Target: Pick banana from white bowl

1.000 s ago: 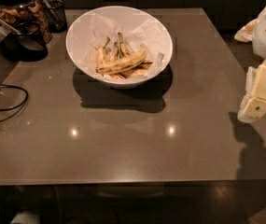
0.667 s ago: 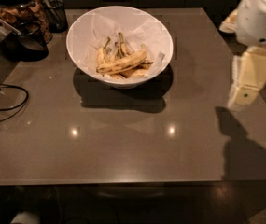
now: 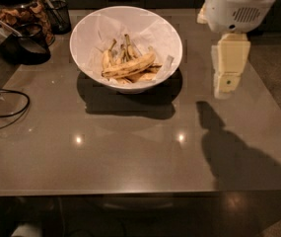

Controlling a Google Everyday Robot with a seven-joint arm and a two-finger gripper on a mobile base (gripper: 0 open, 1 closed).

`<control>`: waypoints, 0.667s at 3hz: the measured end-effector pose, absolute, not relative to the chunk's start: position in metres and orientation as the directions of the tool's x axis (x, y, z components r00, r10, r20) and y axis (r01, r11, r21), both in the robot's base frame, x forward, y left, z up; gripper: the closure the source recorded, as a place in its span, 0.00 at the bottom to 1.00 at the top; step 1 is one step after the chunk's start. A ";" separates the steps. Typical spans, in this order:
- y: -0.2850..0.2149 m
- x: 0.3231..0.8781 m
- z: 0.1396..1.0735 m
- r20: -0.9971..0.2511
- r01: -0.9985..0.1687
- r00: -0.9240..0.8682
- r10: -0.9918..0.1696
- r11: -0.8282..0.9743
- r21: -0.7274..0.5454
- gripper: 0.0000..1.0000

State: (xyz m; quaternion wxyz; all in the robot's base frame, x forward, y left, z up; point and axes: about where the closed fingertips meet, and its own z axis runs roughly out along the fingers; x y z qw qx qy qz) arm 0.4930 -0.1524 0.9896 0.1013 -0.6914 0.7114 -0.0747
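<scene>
The banana [image 3: 129, 66] is long, yellow with brown speckles, and lies across the middle of the white bowl [image 3: 83, 31], on crinkled white paper. Shorter, thinner bananas [image 3: 108, 57] with upright stems lie behind and under it. The bowl stands on the far middle of the dark grey table [image 3: 130, 152]. My gripper [image 3: 226, 83] is cream-coloured and hangs point-down from the arm at the upper right. It is above the table, to the right of the bowl and apart from it, and holds nothing.
A glass jar with snacks [image 3: 17, 6], a dark container [image 3: 29, 46] and a wire mesh cup [image 3: 58, 15] stand at the far left corner. A black cable [image 3: 4, 107] loops on the left edge. The arm's shadow [image 3: 224, 147] falls at right.
The arm and gripper have moved left from the right edge of the view, coming over the table closer to the bowl. The bowl and bananas have not moved.
</scene>
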 end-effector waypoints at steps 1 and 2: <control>-0.148 0.499 0.994 -0.052 -0.960 -0.018 -0.998 0.032 -0.277 0.00; -0.140 0.515 0.996 -0.074 -0.958 0.001 -0.997 0.021 -0.287 0.00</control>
